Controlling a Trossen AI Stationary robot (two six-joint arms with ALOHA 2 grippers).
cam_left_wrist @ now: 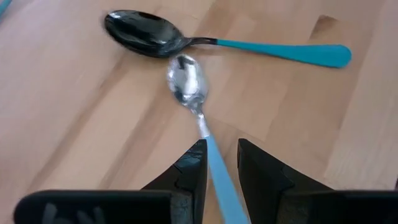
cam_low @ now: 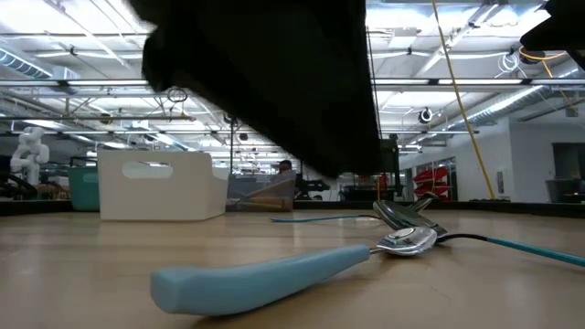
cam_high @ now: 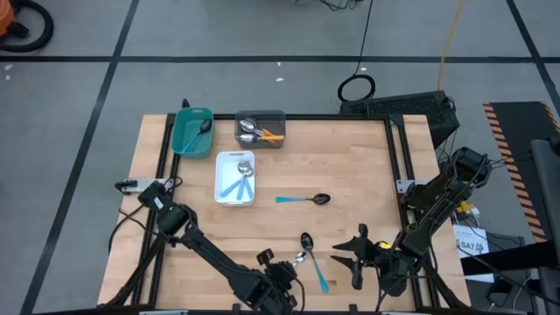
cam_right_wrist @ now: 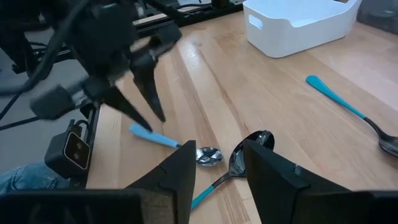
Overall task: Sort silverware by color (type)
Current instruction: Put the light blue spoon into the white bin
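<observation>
— Three spoons are seen loose on the table (cam_high: 350, 166): a silver-bowled spoon (cam_high: 300, 259) and a black-bowled spoon (cam_high: 313, 259), both blue-handled, crossed near the front edge, and another black-bowled spoon (cam_high: 304, 199) lying alone toward the middle.

— And what has been sorted?

— Blue-handled pieces are held in the white tray (cam_high: 220, 186), orange-handled ones with silver bowls in the grey tray (cam_high: 261, 116), and one dark-bowled spoon in the teal tray (cam_high: 180, 137), all toward the back-left corner. Most of the work is judged done; three pieces are left.

— How are the grippers placed?

— The left gripper (cam_left_wrist: 221, 163) is held above the table at the front edge, its fingers parted over the silver spoon's handle, not yet clenched. The right gripper (cam_high: 359, 255) is held just beside the crossed pair, released and carrying nothing.

— Is room left for moving?

— Little at the front: the pair lies close to the edge and both arms are crowded there. Bare wood is left across the middle and right of the table, so a clear path back to the trays is expected.
</observation>
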